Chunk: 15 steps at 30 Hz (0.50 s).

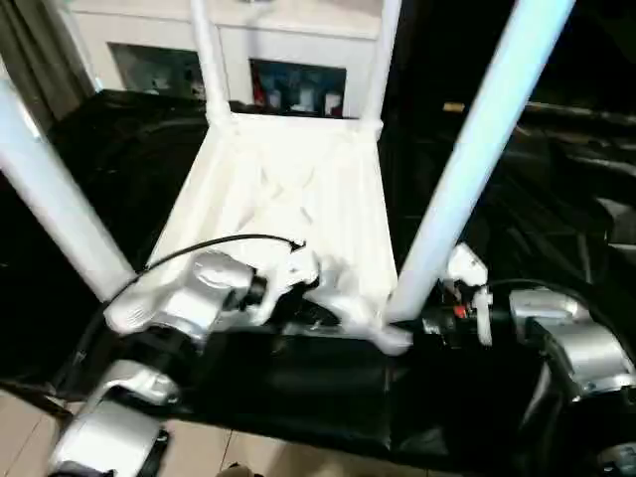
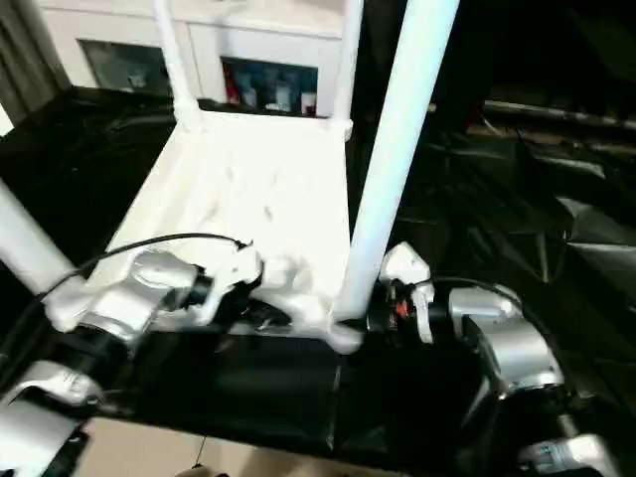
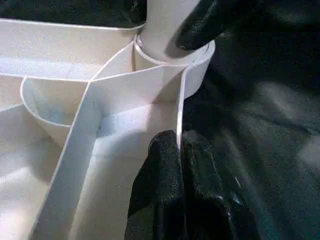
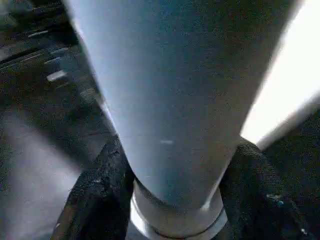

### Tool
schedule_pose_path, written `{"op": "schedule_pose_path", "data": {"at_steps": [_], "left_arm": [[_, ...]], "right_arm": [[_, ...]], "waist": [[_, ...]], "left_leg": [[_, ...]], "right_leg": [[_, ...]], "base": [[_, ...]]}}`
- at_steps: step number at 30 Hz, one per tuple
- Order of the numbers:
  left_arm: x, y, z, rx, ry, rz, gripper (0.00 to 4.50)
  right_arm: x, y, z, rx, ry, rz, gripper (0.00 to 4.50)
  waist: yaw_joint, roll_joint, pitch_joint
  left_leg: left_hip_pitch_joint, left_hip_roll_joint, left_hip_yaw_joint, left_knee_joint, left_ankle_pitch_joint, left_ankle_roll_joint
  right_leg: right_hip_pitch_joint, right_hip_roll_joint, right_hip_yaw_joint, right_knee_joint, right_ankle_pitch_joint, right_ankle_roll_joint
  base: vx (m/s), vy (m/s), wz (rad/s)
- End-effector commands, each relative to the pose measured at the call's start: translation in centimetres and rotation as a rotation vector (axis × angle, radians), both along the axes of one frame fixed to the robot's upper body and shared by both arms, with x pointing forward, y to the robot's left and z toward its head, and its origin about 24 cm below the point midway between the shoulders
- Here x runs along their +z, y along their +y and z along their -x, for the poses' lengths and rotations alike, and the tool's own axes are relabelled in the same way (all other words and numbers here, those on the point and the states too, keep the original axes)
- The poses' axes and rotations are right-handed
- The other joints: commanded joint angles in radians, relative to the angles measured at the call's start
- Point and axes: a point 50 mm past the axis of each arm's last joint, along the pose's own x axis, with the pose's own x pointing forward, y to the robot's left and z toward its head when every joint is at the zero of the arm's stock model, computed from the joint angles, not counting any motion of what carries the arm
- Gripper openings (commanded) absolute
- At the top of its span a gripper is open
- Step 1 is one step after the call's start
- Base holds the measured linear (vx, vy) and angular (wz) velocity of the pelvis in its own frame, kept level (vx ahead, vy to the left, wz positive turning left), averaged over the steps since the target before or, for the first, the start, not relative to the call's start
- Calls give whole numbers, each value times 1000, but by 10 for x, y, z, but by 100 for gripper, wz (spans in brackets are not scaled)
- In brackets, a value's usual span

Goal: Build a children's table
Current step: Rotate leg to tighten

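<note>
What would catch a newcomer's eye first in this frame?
The white table top lies upside down on black sheeting, ribbed underside up, with long white legs rising from its corners. The near right leg stands in its corner socket, the right tool straddling its base. The left tool is pinched shut on the top's rim beside that socket.

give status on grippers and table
Left gripper shut on top's rim. Right gripper around near-right leg at socket. Nothing in the way.

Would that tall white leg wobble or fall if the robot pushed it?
Probably not much. The leg stands upright with its foot inside the round corner socket, which likely braces it. It looks stiff, smooth plastic, so it might slip a little, and it could lean if not seated fully.
</note>
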Motion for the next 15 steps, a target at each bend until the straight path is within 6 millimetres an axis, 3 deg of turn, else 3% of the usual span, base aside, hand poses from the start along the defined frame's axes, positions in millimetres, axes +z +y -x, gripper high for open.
{"op": "schedule_pose_path", "data": {"at_steps": [1,2,4,6,7,8,11,12,13,14,15], "left_arm": [[-8,-14,-7,172,-16,-9,0],[-9,-19,-8,207,-18,3,0],[-9,-35,-10,271,-38,21,0],[-8,-45,-11,299,-69,23,0],[-8,-51,-10,287,-77,25,0],[-7,-56,-9,270,-85,29,0],[-6,-61,-6,234,-86,40,0],[-6,-62,-6,224,-87,39,0],[-7,-62,-5,212,-89,37,0],[-7,-62,-5,207,-92,34,0],[-7,-62,-5,206,-92,34,0]], "right_arm": [[-25,15,-1,-144,56,25,199],[-28,18,-3,-214,55,23,197],[-37,26,-7,-416,74,7,195],[-41,34,-8,-514,79,0,194],[-41,39,-9,-539,77,-15,193],[-40,45,-9,-559,76,-41,193],[-36,54,-10,-529,50,-61,193],[-35,56,-10,-519,35,-63,193],[-33,57,-10,-505,21,-76,193],[-32,58,-11,-511,18,-90,249],[-32,58,-11,-512,18,-92,249]], "waist": [[-7,-13,-36],[-15,-10,-32],[-31,-11,-30],[-37,-14,-28],[-36,-7,-27],[-42,-6,-26],[-54,8,-25],[-59,9,-28],[-59,10,-27],[-60,8,-28],[-58,8,-28]], "left_leg": [[13,35,-24,-78,-352,-4],[19,33,-26,-79,-388,-16],[22,28,-34,-78,-438,-25],[24,23,-41,-77,-472,-26],[29,22,-42,-77,-485,-25],[37,21,-44,-74,-514,-22],[43,28,-56,-89,-580,-22],[35,32,-60,-96,-585,-24],[33,33,-60,-99,-584,-24],[31,34,-58,-101,-572,-22],[27,34,-56,-102,-554,-21]], "right_leg": [[28,-54,32,-89,-483,-146],[18,-53,28,-97,-534,-133],[12,-53,21,-112,-628,-87],[11,-52,12,-124,-686,-52],[7,-52,10,-128,-696,-46],[2,-51,3,-140,-705,-38],[14,-47,-12,-146,-620,-55],[25,-51,-11,-138,-565,-71],[26,-52,-9,-136,-545,-79],[27,-56,-4,-133,-517,-94],[28,-59,2,-128,-498,-109]], "base": [[0,0,0],[0,0,0],[-35,8,-4],[0,0,0],[0,0,0],[0,0,0],[0,0,0],[0,0,0],[0,0,0],[0,0,0],[0,0,0]]}}
